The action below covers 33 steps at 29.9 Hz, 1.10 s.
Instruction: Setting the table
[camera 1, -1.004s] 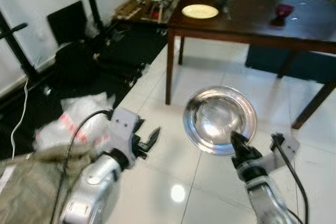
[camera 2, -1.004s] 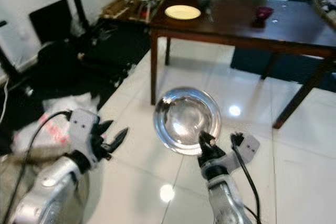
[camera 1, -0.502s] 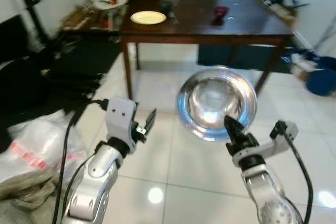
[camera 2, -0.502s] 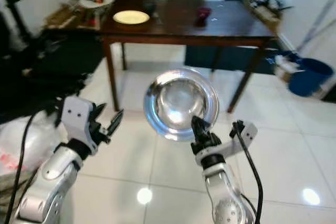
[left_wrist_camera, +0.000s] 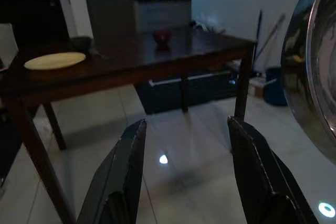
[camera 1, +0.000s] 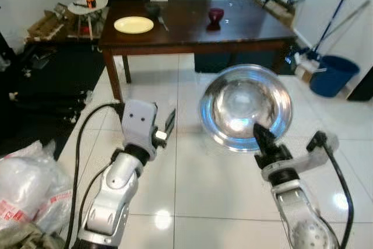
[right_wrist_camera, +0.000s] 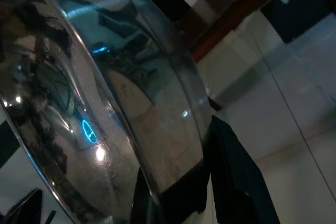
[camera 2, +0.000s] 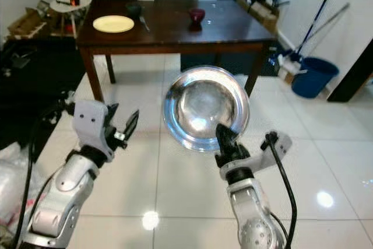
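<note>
Nearest, the right gripper [camera 1: 263, 138] pinches the lower rim of a large shiny round steel bowl [camera 1: 245, 107], held up on edge above the glossy white tiled floor [camera 1: 192, 185]. Beside it, the left gripper [camera 1: 169, 125] hovers empty, its fingers [left_wrist_camera: 126, 171] spread well apart. Farther off stands a dark brown wooden table [camera 1: 192, 30] carrying a round pale yellow plate [camera 1: 133, 24] and a small dark red bowl [camera 1: 216, 14]. Right of the table sits a blue bucket [camera 1: 331, 75].
</note>
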Tool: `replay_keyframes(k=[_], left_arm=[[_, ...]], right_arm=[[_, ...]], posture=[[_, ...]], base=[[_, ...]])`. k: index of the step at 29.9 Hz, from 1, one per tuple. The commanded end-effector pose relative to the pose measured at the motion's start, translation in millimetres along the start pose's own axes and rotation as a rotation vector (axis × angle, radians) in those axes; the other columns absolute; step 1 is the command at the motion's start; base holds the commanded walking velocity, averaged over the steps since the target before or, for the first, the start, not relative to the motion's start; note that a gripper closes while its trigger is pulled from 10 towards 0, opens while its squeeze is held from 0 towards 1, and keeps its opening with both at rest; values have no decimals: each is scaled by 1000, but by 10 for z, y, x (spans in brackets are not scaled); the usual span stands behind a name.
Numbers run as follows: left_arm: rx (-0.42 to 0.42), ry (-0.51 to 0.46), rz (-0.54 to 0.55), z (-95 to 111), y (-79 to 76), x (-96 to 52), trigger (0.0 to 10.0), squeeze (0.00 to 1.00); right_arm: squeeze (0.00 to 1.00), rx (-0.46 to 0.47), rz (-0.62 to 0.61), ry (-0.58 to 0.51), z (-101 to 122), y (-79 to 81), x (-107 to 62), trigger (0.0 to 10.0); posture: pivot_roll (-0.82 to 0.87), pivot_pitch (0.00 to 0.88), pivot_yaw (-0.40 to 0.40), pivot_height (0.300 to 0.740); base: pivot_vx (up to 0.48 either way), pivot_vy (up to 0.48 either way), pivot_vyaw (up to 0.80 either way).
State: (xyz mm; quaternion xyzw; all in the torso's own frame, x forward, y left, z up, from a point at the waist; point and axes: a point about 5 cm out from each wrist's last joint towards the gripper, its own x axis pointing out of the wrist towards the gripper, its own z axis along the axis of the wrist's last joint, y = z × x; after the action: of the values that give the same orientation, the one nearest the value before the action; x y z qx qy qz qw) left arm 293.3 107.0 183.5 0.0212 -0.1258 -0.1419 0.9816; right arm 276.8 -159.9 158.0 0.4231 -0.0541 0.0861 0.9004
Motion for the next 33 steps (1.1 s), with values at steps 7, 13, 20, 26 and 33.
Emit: replay_keyframes(k=[7, 13, 20, 26, 33], left_arm=[[12, 24, 0, -70, -17, 1, 10000, 0], [12, 22, 0, -75, -17, 3, 10000, 0], [10, 19, 0, -78, -21, 13, 10000, 0], [9, 16, -1, -71, -35, 26, 10000, 0], [9, 5, 5, -46, -35, 51, 10000, 0]], right_arm=[[0, 43, -4, -2, -61, 24, -22, 10000], [0, 38, -7, -4, -58, 25, -19, 10000], [0, 28, 6, -10, -37, 52, -17, 10000], [0, 6, 34, -21, 15, 95, -9, 10000], [0, 0, 72, -46, 134, 155, 32, 10000]], posture=[[-51, 0, 68, 740], [-53, 0, 70, 740], [-60, 0, 72, 740], [-63, 0, 77, 740], [-64, 0, 79, 740]], base=[[480, 0, -788], [480, 0, -131], [480, 0, 0], [480, 0, 0], [480, 0, 0]])
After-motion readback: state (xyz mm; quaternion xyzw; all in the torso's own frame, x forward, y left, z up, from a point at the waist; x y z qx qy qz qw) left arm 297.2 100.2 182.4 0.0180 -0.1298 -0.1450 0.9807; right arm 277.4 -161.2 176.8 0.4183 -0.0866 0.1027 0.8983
